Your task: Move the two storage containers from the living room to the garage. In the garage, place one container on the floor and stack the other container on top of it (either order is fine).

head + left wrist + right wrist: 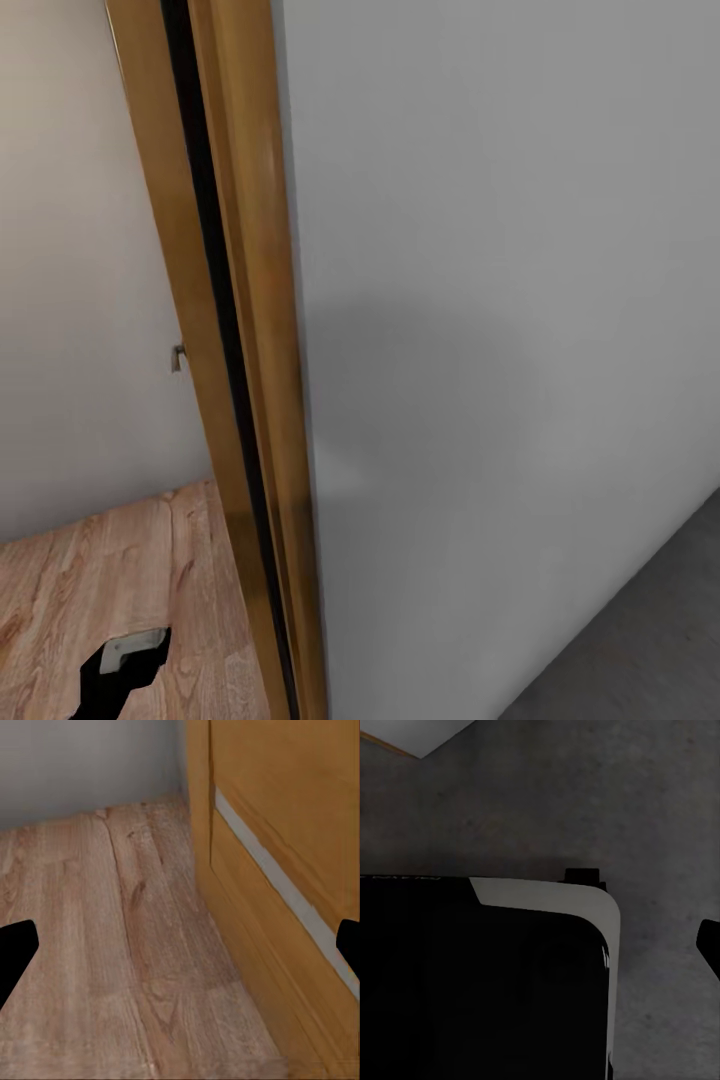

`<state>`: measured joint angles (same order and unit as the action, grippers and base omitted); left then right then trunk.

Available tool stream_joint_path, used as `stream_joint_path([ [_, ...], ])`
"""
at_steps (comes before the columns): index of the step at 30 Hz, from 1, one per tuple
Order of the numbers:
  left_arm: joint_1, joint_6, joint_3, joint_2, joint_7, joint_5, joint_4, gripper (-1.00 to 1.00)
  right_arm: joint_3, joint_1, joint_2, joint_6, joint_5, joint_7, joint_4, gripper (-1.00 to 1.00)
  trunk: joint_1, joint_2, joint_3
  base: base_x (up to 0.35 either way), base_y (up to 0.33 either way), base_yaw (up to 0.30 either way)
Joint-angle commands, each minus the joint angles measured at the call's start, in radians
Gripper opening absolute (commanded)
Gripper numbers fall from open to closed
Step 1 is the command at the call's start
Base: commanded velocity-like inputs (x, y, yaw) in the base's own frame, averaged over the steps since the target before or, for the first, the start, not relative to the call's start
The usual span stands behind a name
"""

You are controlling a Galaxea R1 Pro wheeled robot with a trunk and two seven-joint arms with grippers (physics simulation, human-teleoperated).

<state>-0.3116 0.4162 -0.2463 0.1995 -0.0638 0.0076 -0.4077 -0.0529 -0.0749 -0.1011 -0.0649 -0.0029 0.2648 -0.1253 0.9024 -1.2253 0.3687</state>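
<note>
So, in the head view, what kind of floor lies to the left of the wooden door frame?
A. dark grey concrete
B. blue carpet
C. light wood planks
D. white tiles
C: light wood planks lie left of the door frame; the grey concrete is on its right.

I'm seeing a door frame (250,400) looking like golden-brown wood with a faint satin sheen, and beside it a wall (500,300) showing as smooth, matt, pale grey paint. The plank flooring (90,580) is reading as light wood with visible grain and knots (matt rather than polished). In the right wrist view the concrete floor (585,802) is appearing dark grey, rough and speckled, and the robot's base (472,982) is looking like smooth black plastic with a pale grey trim.
</note>
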Motion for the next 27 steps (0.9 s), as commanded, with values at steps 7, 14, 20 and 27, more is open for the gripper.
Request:
stream_joint_path([
  [7, -0.001, 0.084, -0.004, 0.001, -0.007, -0.001, 0.189, 1.0, -0.005, 0.0, 0.0, -0.003, 0.0, 0.005, 0.001, 1.0, 0.0, -0.001, 0.001, 0.0, 0.0, 0.0],
  [14, -0.001, 0.1, -0.002, 0.002, -0.006, -0.002, 0.277, 1.0, -0.005, 0.0, 0.0, -0.003, 0.0, 0.005, 0.001, 1.0, 0.0, -0.001, 0.001, 0.0, 0.0, 0.0],
  [20, -0.001, 0.103, -0.002, 0.001, -0.007, -0.003, 0.353, 1.0, -0.005, -0.001, 0.0, -0.003, 0.0, 0.005, 0.001, 1.0, 0.0, -0.001, 0.001, 0.0, 0.0, 0.0],
  [27, 0.0, 0.098, -0.002, 0.001, -0.009, -0.003, 0.372, 1.0, -0.005, 0.0, 0.0, -0.003, 0.0, 0.005, 0.001, 1.0, 0.0, -0.001, 0.001, 0.0, 0.0, 0.0],
])
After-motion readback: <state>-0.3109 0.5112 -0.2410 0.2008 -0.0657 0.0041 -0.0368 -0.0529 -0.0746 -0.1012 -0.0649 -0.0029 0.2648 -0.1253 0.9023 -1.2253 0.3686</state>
